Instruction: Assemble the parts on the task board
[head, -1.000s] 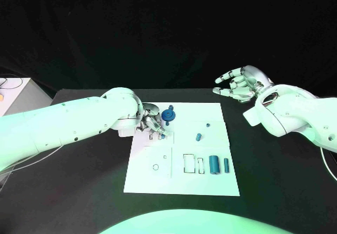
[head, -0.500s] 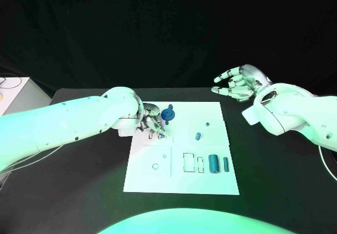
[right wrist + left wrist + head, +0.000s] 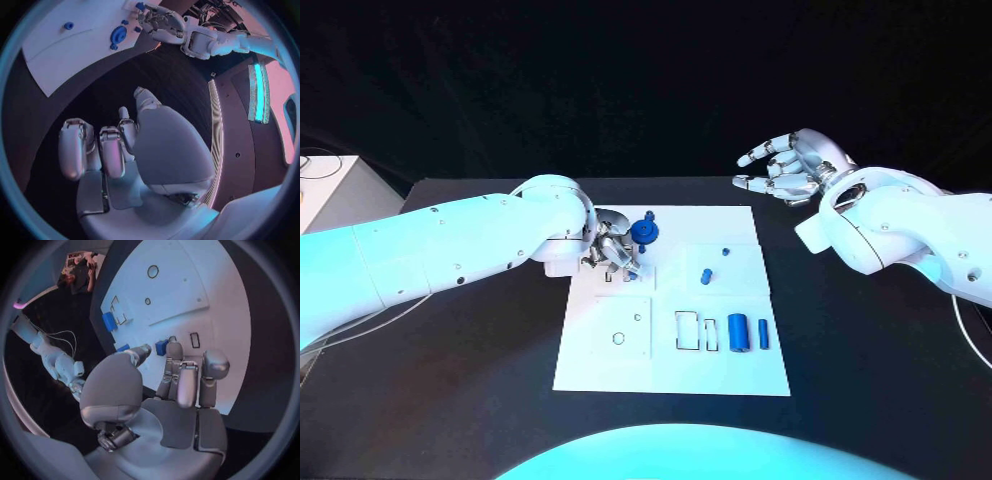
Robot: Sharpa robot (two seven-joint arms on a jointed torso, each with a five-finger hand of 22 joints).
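Looking from your left, you have the left robot hand (image 3: 612,252) down at the top-left corner of the task board (image 3: 733,370), fingers curled toward a small blue part (image 3: 162,347) at their tips; whether it is actually pinched you cannot tell. Just beside that hand stands the round blue part (image 3: 645,235), seemingly seated on the board. Further right, a small oblong part (image 3: 707,277) lies loose near the middle, with a tiny one (image 3: 726,251) above it. Lower down, two rectangular outlines are still unfilled, while two blue cylinders (image 3: 738,334) lie beside them. Off the board, your right robot hand (image 3: 788,170) hovers over the tabletop (image 3: 877,340), fingers loosely spread, holding nothing. Judging by this, assembly is at an early stage: most pieces remain unplaced.
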